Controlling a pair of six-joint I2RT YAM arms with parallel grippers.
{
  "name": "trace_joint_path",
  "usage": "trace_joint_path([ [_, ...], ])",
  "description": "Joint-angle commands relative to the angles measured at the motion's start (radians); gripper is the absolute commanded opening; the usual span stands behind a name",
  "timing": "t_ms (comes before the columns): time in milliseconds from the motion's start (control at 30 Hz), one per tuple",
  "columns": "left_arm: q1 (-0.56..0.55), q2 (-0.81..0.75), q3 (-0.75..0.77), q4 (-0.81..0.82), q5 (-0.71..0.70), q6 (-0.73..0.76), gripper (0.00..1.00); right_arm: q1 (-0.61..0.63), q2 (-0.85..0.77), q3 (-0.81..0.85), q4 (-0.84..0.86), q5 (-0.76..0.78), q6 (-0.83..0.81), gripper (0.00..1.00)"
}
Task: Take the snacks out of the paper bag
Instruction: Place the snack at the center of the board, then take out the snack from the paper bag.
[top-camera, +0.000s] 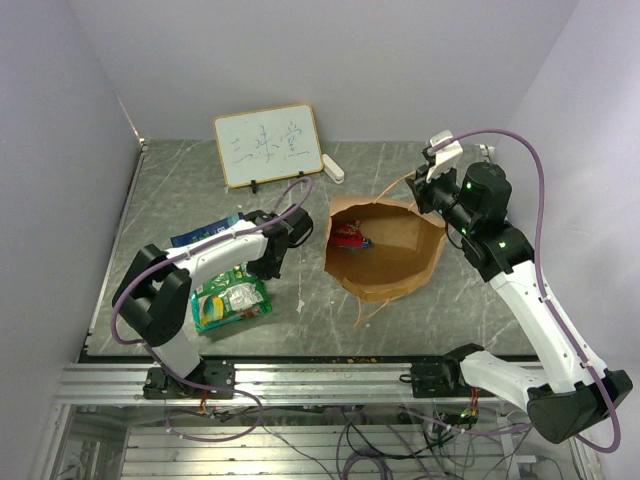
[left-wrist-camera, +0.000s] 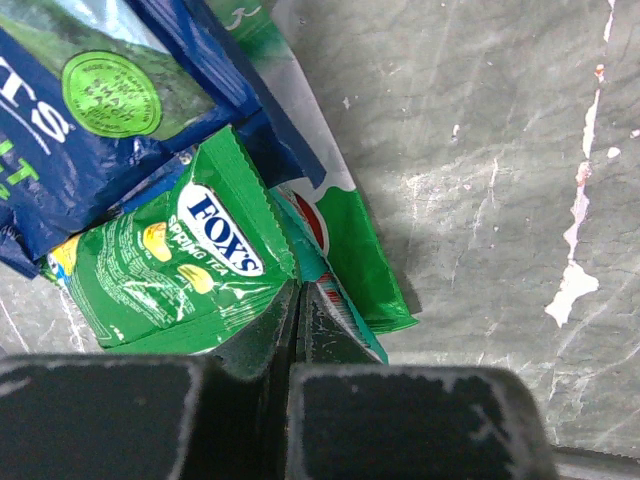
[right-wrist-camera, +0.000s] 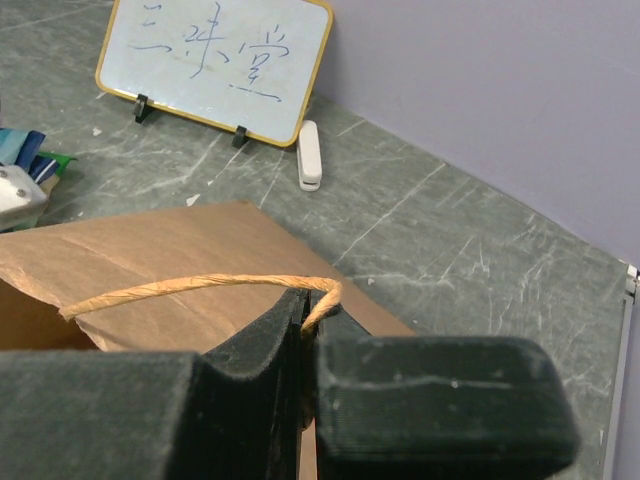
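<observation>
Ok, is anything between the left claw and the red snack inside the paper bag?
Only the left rim of the paper bag lies between the left claw and the red snack. The mouth is open from above, held by the right claw on a handle; nothing covers the snack.

light: bright, even, overhead | shadow: soft on tabletop (left-wrist-camera: 480, 200) right of left gripper (left-wrist-camera: 297, 300) | blur: close gripper bodies slightly soft
</observation>
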Motion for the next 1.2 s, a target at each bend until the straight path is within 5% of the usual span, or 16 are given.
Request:
trace_joint_path([
  [0, -0.007, 0.011, 0.007, 0.058, 0.032, 0.031, 0.07, 0.004, -0.017, -0.002, -0.004, 0.003, 0.001, 0.03],
  [200, -0.007, -0.002, 0.006, -0.013, 0.02, -0.02, 0.13, 0.004, -0.018, -0.009, -0.001, 0.006, 0.003, 0.03],
  [467, -0.006, -0.102, 0.047, -0.1, -0.006, -0.087, 0.48, 0.004, -0.014, -0.015, 0.002, -0.001, 0.0, 0.03],
  [600, -0.006, -0.149, 0.12, -0.126, 0.013, -0.09, 0.77, 0.004, -0.008, -0.008, -0.002, -0.037, -0.004, 0.03],
  [933, -0.007, -0.233, 0.277, -0.041, 0.158, -0.023, 0.84, 0.004, -0.019, -0.017, 0.007, -0.242, -0.024, 0.0],
  [1167, -0.043, -0.431, 0.188, 0.301, 0.368, -0.069, 0.91, 0.003, -0.025, -0.023, 0.024, -0.365, -0.022, 0.0],
])
